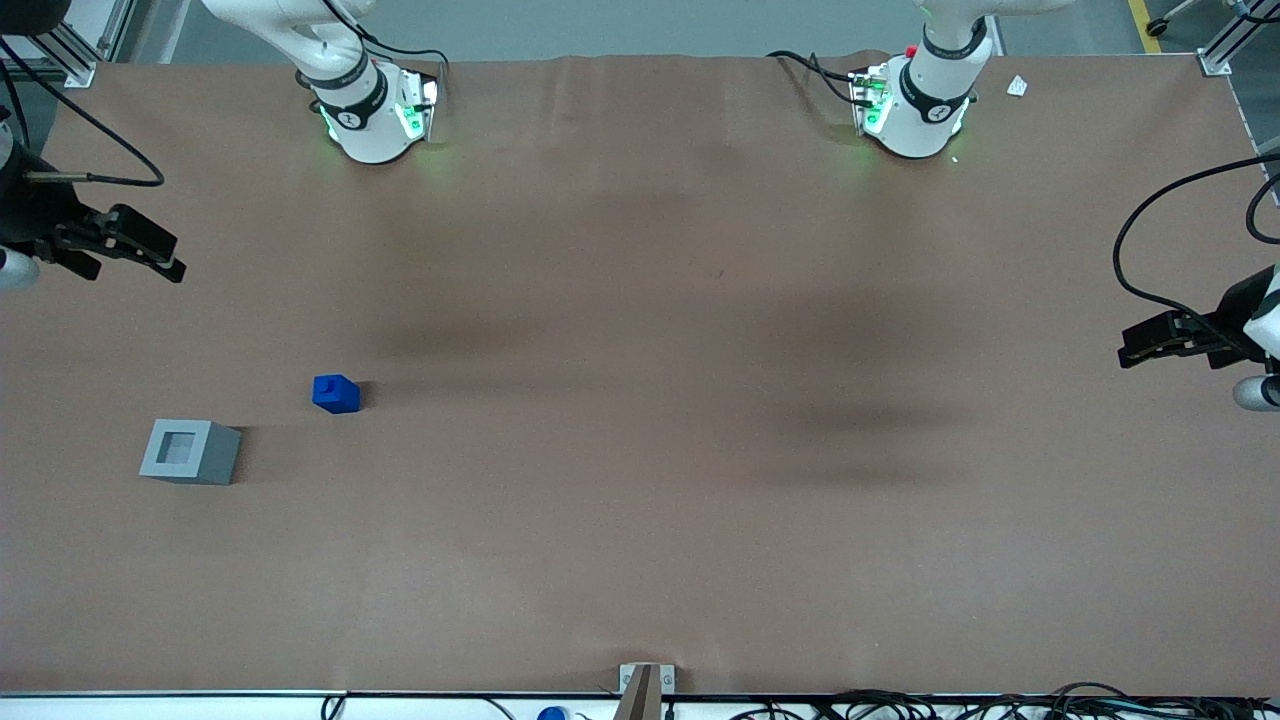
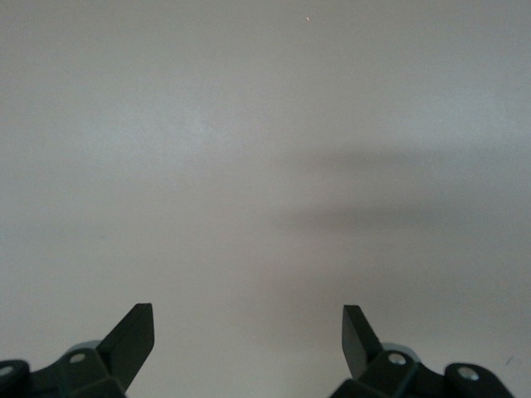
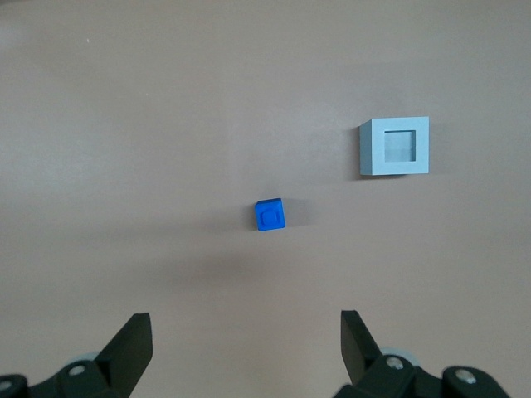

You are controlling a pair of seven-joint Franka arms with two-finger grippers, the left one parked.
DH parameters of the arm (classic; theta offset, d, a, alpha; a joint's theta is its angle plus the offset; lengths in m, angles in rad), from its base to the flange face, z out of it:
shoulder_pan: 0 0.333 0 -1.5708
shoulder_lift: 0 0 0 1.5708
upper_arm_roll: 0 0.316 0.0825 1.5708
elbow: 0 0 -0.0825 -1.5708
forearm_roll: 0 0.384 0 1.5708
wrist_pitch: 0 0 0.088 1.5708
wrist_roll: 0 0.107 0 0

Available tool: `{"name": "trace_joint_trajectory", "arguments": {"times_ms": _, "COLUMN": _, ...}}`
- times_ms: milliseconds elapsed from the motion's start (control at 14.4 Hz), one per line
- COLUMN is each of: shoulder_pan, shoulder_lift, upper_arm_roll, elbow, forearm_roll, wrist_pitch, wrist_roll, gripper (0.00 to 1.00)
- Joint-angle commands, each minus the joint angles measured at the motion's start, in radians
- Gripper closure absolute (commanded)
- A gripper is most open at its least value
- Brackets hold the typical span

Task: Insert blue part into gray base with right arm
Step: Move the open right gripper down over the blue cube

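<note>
Brown paper-like sheeting covers the whole table [image 1: 640, 480], matte and faintly creased, with broad soft shadows lying across its middle. Aluminium framing shows at the corners, and a tangle of dark cables [image 1: 950, 703] runs along the table's near edge, where a small metal bracket [image 1: 645, 680] is fixed. A small white scrap [image 1: 1017, 86] lies on the sheet near the parked arm's base.

White and black-banded, the right arm [image 1: 350, 95] rises from its green-lit base, and its gripper [image 1: 120, 242] hangs above the table's edge at the working arm's end, well above the surface. In the wrist view the gripper [image 3: 246, 332] has its two dark fingers [image 3: 133, 342] spread wide, with nothing between them.

The blue part [image 1: 336, 393] sits upright on the sheet, stud up (its round top shows plainly from the wrist camera [image 3: 270, 215]). It lies below the gripper and nearer the front camera than it, well apart from the fingers. The gray base [image 1: 190, 451] stands nearer the front camera still, socket facing up, near the blue part but not touching it; from the wrist camera the gray base [image 3: 396, 146] shows its square socket open. Bare sheet lies between the gripper and both pieces.
</note>
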Motion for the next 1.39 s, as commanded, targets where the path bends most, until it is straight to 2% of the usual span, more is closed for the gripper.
{"name": "trace_joint_trajectory", "arguments": {"times_ms": 0, "shoulder_pan": -0.018, "shoulder_lift": 0.021, "upper_arm_roll": 0.008, "elbow": -0.010, "forearm_roll": 0.008, "wrist_pitch": 0.015, "wrist_roll": 0.005, "gripper": 0.00}}
{"name": "trace_joint_trajectory", "arguments": {"times_ms": 626, "shoulder_pan": 0.000, "shoulder_lift": 0.149, "upper_arm_roll": 0.014, "elbow": -0.192, "forearm_roll": 0.015, "wrist_pitch": 0.314, "wrist_roll": 0.005, "gripper": 0.00}}
{"name": "trace_joint_trajectory", "arguments": {"times_ms": 974, "shoulder_pan": 0.011, "shoulder_lift": 0.179, "upper_arm_roll": 0.014, "elbow": -0.391, "forearm_roll": 0.015, "wrist_pitch": 0.577, "wrist_roll": 0.000, "gripper": 0.00}}
{"name": "trace_joint_trajectory", "arguments": {"times_ms": 1322, "shoulder_pan": 0.006, "shoulder_lift": 0.277, "upper_arm_roll": 0.014, "elbow": -0.421, "forearm_roll": 0.011, "wrist_pitch": 0.644, "wrist_roll": -0.012, "gripper": 0.00}}
